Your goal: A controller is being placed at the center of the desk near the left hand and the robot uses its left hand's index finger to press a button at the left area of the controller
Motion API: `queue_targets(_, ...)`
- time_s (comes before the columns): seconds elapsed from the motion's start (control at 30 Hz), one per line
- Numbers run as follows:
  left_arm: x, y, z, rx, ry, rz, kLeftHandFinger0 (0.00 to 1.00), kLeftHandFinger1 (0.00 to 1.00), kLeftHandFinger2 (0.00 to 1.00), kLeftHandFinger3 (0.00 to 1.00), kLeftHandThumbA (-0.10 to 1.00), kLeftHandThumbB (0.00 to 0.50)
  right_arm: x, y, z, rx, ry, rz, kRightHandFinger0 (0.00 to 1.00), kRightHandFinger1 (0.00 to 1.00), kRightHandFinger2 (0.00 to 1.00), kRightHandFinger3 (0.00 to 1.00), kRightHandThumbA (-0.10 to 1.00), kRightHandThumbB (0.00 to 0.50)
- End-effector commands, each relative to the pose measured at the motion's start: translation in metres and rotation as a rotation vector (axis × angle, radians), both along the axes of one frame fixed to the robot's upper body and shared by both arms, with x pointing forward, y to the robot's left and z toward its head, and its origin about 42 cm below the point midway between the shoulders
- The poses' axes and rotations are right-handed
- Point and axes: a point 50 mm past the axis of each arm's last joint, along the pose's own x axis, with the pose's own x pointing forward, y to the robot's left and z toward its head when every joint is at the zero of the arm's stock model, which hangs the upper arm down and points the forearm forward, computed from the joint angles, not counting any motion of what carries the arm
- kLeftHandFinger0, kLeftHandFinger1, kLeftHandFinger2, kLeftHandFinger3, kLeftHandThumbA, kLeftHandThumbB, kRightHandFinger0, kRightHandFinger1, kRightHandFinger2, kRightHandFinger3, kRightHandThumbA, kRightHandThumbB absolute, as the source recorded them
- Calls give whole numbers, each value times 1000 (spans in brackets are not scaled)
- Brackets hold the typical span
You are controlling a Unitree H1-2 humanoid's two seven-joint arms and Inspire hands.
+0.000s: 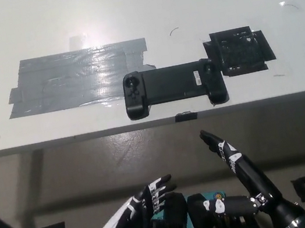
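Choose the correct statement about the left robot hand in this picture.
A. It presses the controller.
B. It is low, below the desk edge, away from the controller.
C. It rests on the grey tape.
B: the left robot hand is below the desk edge, apart from the controller.

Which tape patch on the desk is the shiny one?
The big grey tape patch left of the controller shines; the small black patch on the right looks dull.

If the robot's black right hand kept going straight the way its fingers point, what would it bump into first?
Probably the front edge of the white desk, right of the black game controller. The right hand points up-left below it; depth is unclear.
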Motion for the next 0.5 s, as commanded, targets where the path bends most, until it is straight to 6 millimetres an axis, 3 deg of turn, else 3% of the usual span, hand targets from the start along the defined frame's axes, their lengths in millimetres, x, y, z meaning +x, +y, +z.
queue_targets(0.0,-11,4,19,99,-598,302,1000,1000,1000,1000,1000,353,-7,6,10,109,-113,-31,1000,1000,1000,1000,1000,294)
queue_targets(0.13,-18,4,12,118,-611,306,1000,1000,1000,1000,1000,336,-9,9,8,107,-101,-18,1000,1000,1000,1000,1000,292)
queue_targets(0.17,-19,4,11,127,-612,311,1000,1000,1000,1000,1000,310,-10,9,8,107,-100,-16,1000,1000,1000,1000,1000,293)
queue_targets(0.2,-21,4,9,141,-609,327,1000,1000,1000,1000,1000,233,-10,10,7,107,-98,-12,1000,1000,1000,1000,1000,294)
queue_targets(0.33,-21,6,6,124,-580,372,1000,1000,1000,1000,1000,152,-9,11,7,112,-90,-6,1000,1000,1000,1000,1000,294)
queue_targets(0.47,-17,5,4,89,-566,393,1000,1000,1000,1000,1000,154,-7,11,7,114,-84,-4,1000,1000,1000,1000,992,289)
